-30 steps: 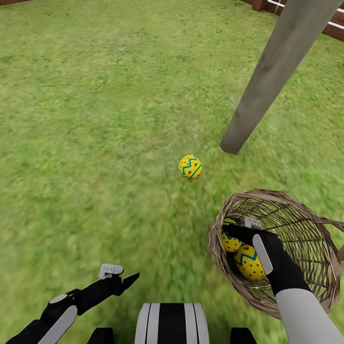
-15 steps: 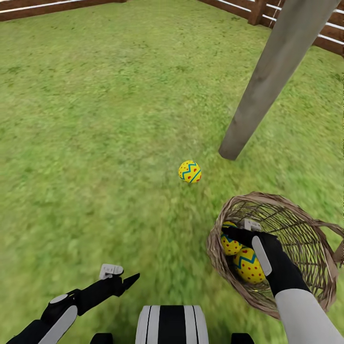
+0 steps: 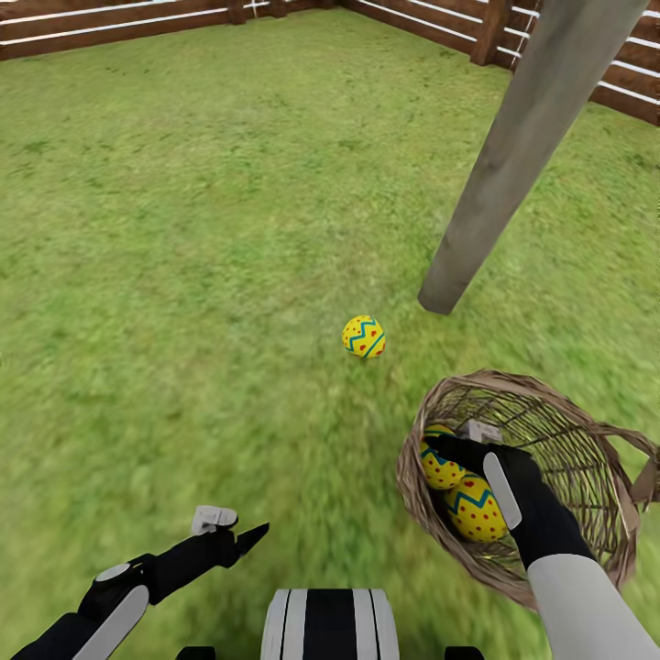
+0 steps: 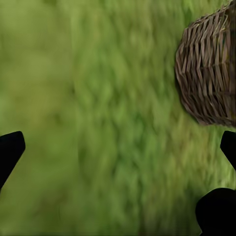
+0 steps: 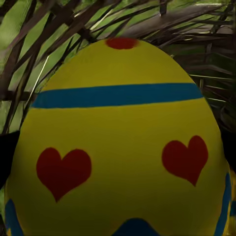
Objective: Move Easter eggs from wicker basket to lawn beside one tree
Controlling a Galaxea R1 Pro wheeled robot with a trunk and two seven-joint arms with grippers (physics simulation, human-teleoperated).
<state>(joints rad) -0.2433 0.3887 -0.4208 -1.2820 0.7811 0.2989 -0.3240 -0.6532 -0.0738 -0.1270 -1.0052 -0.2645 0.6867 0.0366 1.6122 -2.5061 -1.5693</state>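
wicker surrounds your right gripper, which reaches into the wicker basket at the lower right of the head view. two easter eggs sit there: the upper egg under the fingertips and the lower egg beside the wrist. the right wrist view has an egg so close between the fingers that it looks seated in the grasp, but you cannot tell from these pictures whether the jaws have closed on it. squeeze gently and confirm hold before lifting, then rise straight up so the ragged rim doesn't knock it loose. the third egg already lies on the lawn near the base of the tree, centre frame; set this one just beside it. your left gripper hangs spread and empty at the lower left.
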